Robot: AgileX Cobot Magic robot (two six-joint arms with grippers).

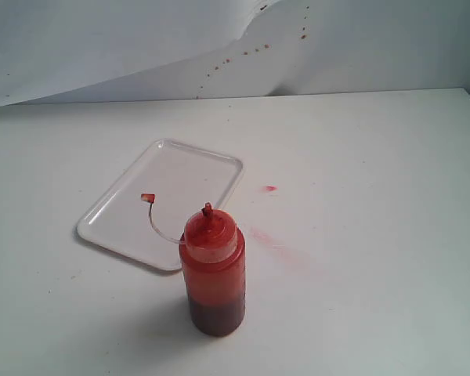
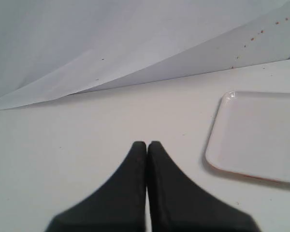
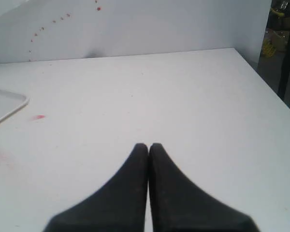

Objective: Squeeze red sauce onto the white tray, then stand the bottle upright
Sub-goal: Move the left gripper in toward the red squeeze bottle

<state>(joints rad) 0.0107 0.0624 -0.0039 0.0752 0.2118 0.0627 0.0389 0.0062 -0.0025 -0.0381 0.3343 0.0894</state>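
Exterior view: the bottle (image 1: 213, 274) stands upright on the table (image 1: 376, 235), just beside one corner of the white tray (image 1: 180, 176). It is translucent red and darker at its base, with a red nozzle; its thin tethered cap (image 1: 147, 197) hangs open over the tray. Left jaws and right jaws are each pressed together, holding nothing.

1. The white tray (image 1: 192, 176): glossy, smooth plastic.
2. The bottle (image 1: 213, 274): translucent, smooth plastic with a slight sheen.
3. The desk (image 1: 376, 258): matt, smooth white top.
4. The backdrop (image 1: 102, 39): matt, paper-like sheet.
5. The left end effector (image 2: 147, 145) and the right end effector (image 3: 148, 145): matt black, material unclear.
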